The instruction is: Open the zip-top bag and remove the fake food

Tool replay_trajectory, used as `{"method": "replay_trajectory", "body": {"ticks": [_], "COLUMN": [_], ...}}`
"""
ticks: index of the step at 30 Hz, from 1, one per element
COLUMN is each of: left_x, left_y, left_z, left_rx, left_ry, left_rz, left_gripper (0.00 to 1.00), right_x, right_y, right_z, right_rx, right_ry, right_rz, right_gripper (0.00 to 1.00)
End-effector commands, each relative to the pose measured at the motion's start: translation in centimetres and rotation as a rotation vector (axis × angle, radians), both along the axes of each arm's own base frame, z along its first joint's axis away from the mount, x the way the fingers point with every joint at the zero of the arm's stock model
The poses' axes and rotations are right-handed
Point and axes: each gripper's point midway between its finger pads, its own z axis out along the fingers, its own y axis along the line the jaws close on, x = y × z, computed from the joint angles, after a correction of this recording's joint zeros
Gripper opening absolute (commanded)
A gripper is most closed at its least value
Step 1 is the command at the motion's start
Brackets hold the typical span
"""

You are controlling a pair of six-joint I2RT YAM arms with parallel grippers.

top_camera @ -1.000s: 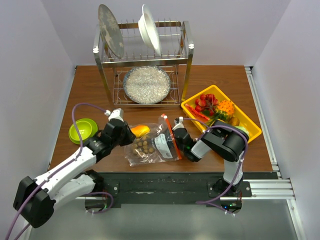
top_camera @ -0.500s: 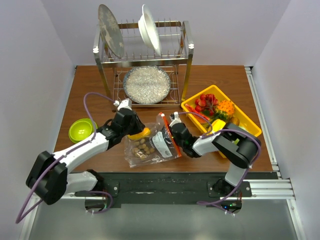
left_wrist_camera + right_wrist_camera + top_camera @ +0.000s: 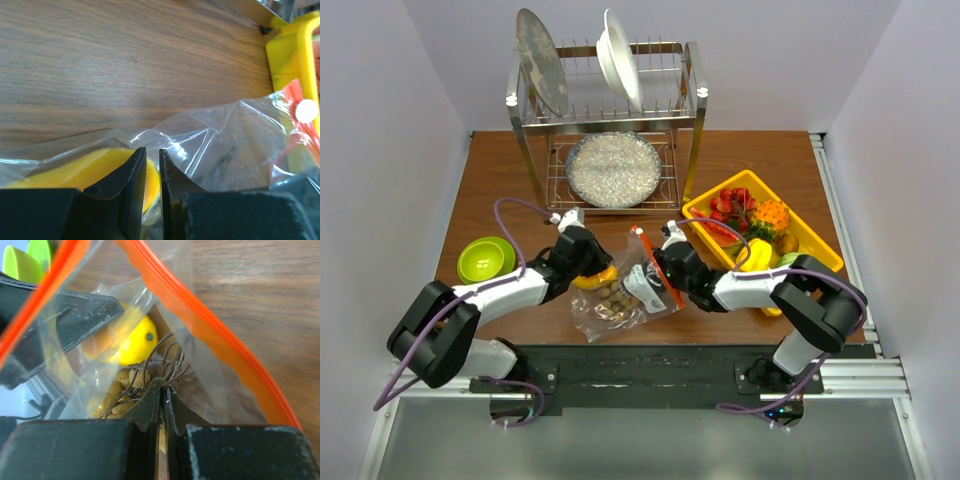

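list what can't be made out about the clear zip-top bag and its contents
- Left wrist view: how firmly the left gripper pinches the clear crinkly zip-top bag; the picture doesn't show force.
- Top view: white label print, too small.
- Right wrist view: small brown balls, blurred behind film.

Zip-top bag [image 3: 625, 285] lies between bowl [image 3: 485, 260] and tray [image 3: 817, 240], before rack [image 3: 610, 122].

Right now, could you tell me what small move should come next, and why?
Probably tilt up the end held at the left claw, so the fake food slides toward the opening. The orange mouth of the zip-top bag gapes open, the right claw is shut on dark wiry stems within it, and the food lies inside.
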Motion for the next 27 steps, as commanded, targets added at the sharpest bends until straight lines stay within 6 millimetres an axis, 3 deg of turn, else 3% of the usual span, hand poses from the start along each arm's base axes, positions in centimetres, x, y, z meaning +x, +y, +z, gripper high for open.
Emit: {"method": "replay_trajectory", "body": {"ticks": [1,10,14,22,27], "left_x": [0.3,-0.6,-0.7,-0.9,-0.8], "left_y": [1.6,2.3,2.2,1.6,1.7], "left_z": [-1.6,-3.7,-3.8,-3.6,-3.0], "left_rx": [0.063,0.097,0.098,0.091,0.106], "left_ry": [0.024,0.065,0.057,0.026,-0.007], "left_rz": [0.077,0.074,0.055,-0.009,-0.034], "left_gripper": [0.20,0.13,0.01,0.00,0.00], "right_x": [0.9,1.2,1.5,1.4,1.6], "right_y": [-1.2,-3.3,-4.2,-5.1,-5.8], "right_z": [1.4,3.9,5.0,7.3,10.0], "right_rx": [-0.056,-0.110,-0.144,-0.148,-0.169], "right_ry": [-0.072,-0.147,-0.190,-0.258,-0.308], "right_rz": [-0.034,-0.075,-0.092,-0.086,-0.092], "right_gripper": [0.00,0.00,0.00,0.00,0.00]}}
